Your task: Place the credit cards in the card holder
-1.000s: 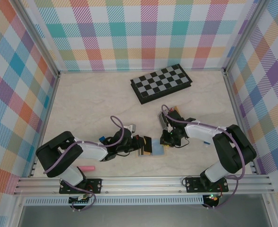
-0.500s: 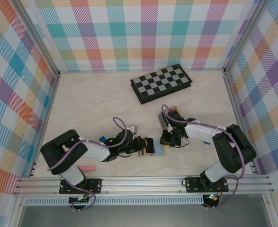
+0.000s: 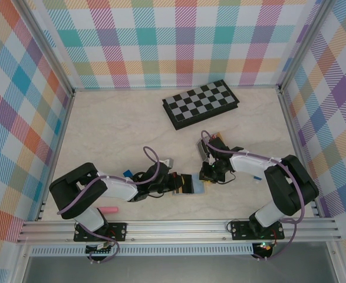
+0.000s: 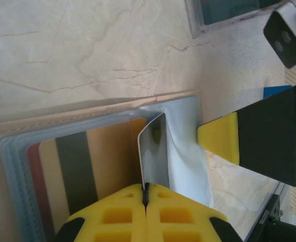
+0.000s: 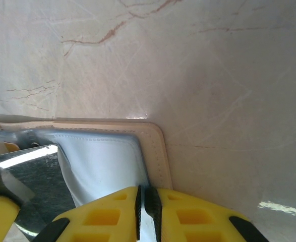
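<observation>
Grey card (image 4: 155, 151), pinched in our closed left gripper (image 4: 145, 195), has slid over the card holder (image 5: 160, 156) pocket; right gripper (image 5: 143, 201) clamps its edge, insertion looks close

Plaid walls (image 3: 184, 41), pale marble-look table (image 3: 114, 130)

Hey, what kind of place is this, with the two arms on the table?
Probably a robot lab test cell, not a home: colourful plaid wall panels enclose a marble-look tabletop, two robot arms are bolted to an aluminium rail, and a folded black-and-white chessboard lies there as a prop.
</observation>
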`<state>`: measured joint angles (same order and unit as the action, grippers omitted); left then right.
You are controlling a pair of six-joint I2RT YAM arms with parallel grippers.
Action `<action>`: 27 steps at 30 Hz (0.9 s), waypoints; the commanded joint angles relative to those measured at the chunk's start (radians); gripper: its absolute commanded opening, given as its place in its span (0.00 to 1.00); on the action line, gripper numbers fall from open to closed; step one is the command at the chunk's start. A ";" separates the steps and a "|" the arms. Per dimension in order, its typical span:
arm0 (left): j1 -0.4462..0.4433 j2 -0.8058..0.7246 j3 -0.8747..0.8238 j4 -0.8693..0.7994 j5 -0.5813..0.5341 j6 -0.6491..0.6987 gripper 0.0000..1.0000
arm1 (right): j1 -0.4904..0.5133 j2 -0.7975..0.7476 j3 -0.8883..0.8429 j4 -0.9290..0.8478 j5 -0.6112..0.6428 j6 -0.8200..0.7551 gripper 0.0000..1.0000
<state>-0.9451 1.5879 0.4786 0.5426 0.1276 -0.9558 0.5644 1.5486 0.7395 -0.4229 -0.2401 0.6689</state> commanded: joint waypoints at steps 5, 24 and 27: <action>-0.024 0.032 -0.005 -0.073 -0.023 -0.104 0.00 | 0.006 0.075 -0.035 0.002 0.049 -0.006 0.17; -0.032 -0.032 -0.015 -0.211 -0.094 -0.135 0.00 | 0.006 0.081 -0.029 0.003 0.047 -0.001 0.17; -0.032 -0.032 -0.011 -0.212 -0.089 -0.130 0.00 | 0.006 0.083 -0.021 -0.009 0.045 -0.006 0.17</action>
<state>-0.9615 1.5562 0.4797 0.4595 0.0719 -1.1099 0.5617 1.5581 0.7483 -0.4316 -0.2466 0.6689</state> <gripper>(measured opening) 0.039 0.168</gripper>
